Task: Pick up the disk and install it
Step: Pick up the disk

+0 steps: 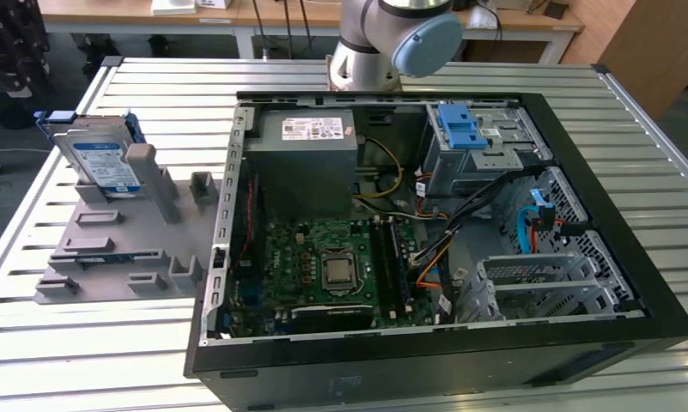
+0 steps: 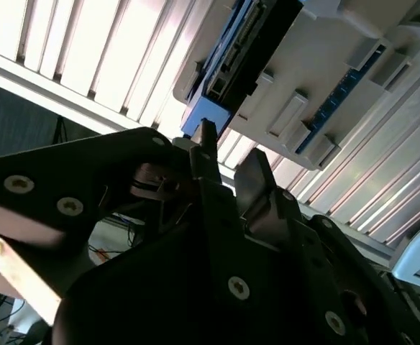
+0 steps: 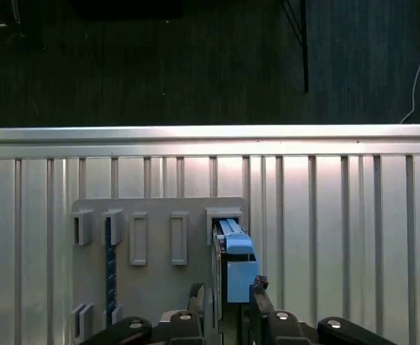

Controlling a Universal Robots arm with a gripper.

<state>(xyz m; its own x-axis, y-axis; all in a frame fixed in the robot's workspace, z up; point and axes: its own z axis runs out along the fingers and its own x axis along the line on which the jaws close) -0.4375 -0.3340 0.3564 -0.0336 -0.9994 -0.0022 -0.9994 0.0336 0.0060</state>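
Because it stands on edge in a slotted holder, the disk [image 1: 100, 160], a flat rectangular silver-grey metal hard drive with a white-and-blue label and a blue plastic bracket round it, offers its two broad faces as the natural place to take hold, up near the edge that rises clear of the slot. I judge it rigid and fairly dense for its size, so it should not flex in a pinch. The metal face and glossy label look smooth, so a grip square across its thickness seems safer than a corner hold. It is likely sensitive to knocks, and the bracket looks more apt to give than the metal body.

In the exterior view the disk sits at about ten o'clock with its label toward the camera. It is propped upright at the twelve o'clock end of the grey plastic rack [image 1: 114, 249]. It is well apart from the open black metal computer case [image 1: 435, 365], which lies toward three o'clock on the ribbed silver metal table [image 1: 92, 360]. In the first wrist view it is edge-on, a narrow strip capped in bright blue.

There the dark gripper [image 3: 228, 287] has its fingers [image 3: 259, 286] apart, one on each side of the disk's thin edge, clamping nothing. I cannot tell whether either one touches the bracket.
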